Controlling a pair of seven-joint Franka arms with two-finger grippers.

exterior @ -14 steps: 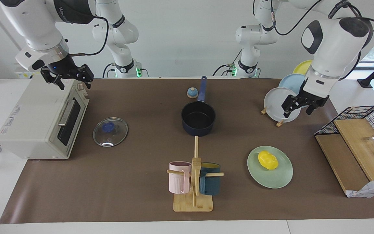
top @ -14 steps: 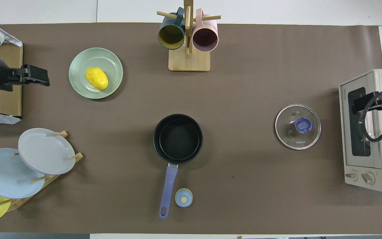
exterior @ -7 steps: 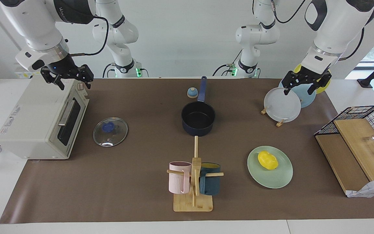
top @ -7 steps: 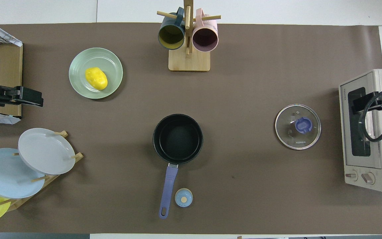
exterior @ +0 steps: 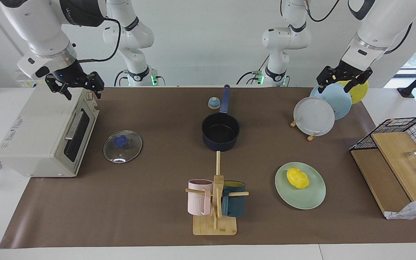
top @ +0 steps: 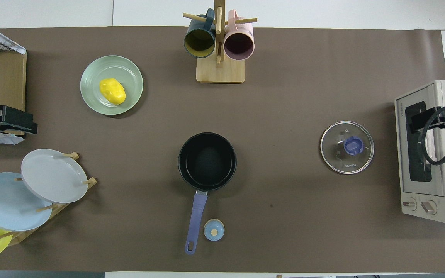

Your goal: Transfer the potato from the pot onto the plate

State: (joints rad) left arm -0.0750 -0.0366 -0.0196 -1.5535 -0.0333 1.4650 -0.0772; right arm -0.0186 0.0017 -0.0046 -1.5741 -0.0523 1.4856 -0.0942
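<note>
I'm counting one potato (exterior: 298, 177), a smooth bright yellow oval lump, lying on the one mint-green plate (exterior: 314, 200), round with a slightly raised rim, toward the left arm's end of the table. One pot (exterior: 220, 131), dark navy, round, black inside and holding nothing, is sitting mid-table, nearer to the robots than the plate, its long blue handle pointing at the robots. One small blue knob-shaped piece (exterior: 213, 103) is sitting just beside that handle. One round glass lid (exterior: 122, 146) with a blue knob is lying flat toward the right arm's end, beside one boxy off-white toaster oven (exterior: 45, 131). One wooden mug tree (exterior: 216, 202) is carrying two mugs, one ribbed pink (exterior: 199, 196) and one dark blue (exterior: 234, 204). One wooden rack is holding three plates on edge: one grey-white (exterior: 313, 116), one light blue (exterior: 332, 101), one yellow (exterior: 358, 91). One black wire basket (exterior: 403, 126) is standing over wooden boards. I'm seeing the left gripper (exterior: 343, 76) hanging over the racked plates, fingers spread, holding nothing. The right gripper (exterior: 76, 86) is waiting over the toaster oven, fingers spread, holding nothing.
</note>
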